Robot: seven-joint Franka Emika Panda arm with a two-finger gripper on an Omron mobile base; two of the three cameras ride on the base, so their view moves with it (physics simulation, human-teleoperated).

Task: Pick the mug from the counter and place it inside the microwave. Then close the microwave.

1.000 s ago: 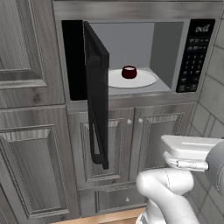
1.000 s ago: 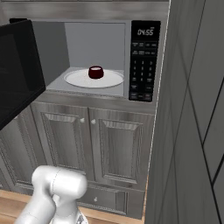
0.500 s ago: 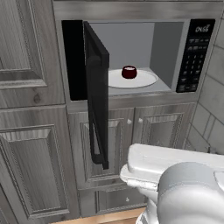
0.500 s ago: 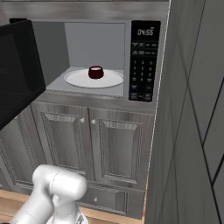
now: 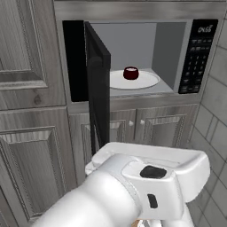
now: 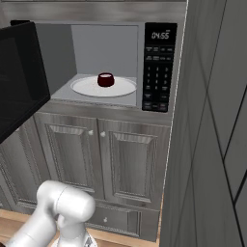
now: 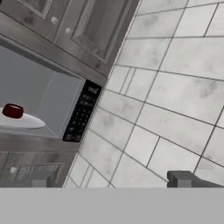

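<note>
- Mug (image 5: 131, 73), squat, round-bodied and maroon, sits near the middle of the white turntable (image 5: 146, 82) inside the microwave (image 6: 87, 48); placing looks done.
- Door (image 5: 98, 84) of glossy black glass stands wide open, so I should reach its outer face and sweep it shut smoothly.
- My gripper's (image 7: 109, 186) finger tips (image 7: 186, 179) stand well apart, holding nothing.

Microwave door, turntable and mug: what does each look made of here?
The microwave door looks like glossy black glass: flat, dark, nothing seen through it. The turntable is a plain white round plate, probably glass or ceramic; the look leaves it open. The mug appears to be glazed ceramic: smooth dark red body, pale inside.
</note>
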